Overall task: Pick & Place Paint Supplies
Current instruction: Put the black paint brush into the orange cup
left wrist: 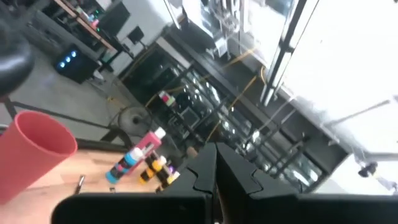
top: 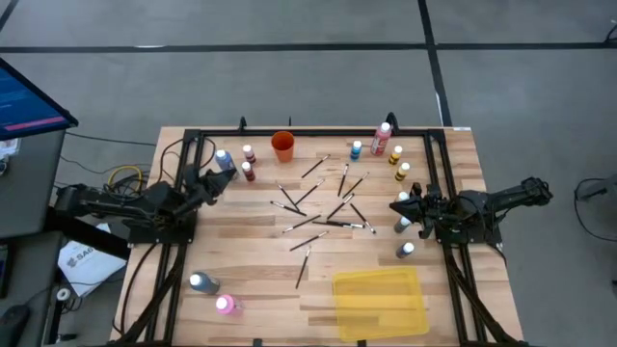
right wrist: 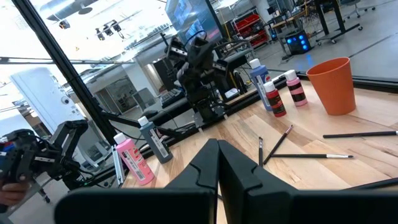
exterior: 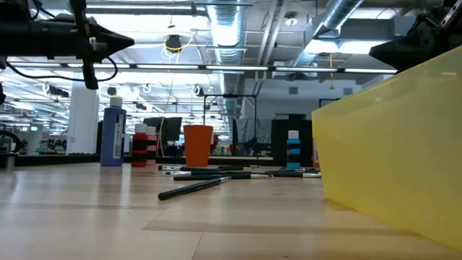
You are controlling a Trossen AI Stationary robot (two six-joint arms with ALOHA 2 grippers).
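On the wooden counter (top: 241, 241) the high view shows twelve white-capped paint bottles (top: 382, 138) in four groups. Three stand by the left arm near the far edge, one blue and two dark red. Two, a blue and a taller pink one, stand at the far right. Five run along the right side: two yellowish, then three beside the right arm. The last two, a grey-blue and a pink one, stand at the near left corner. The thin dark paintbrushes (top: 318, 224) lie scattered and crossing in the middle of the counter; about a dozen show, though an exact count cannot be made where they overlap. One orange cup (top: 282, 146) stands upright at the far edge, and one flat yellow tray (top: 380, 301) lies at the near right. The left hand (top: 228, 175) hangs above the counter beside the three bottles, fingers pressed together on nothing. The right hand (top: 394, 205) hovers at the right, its fingers likewise pressed together and empty.
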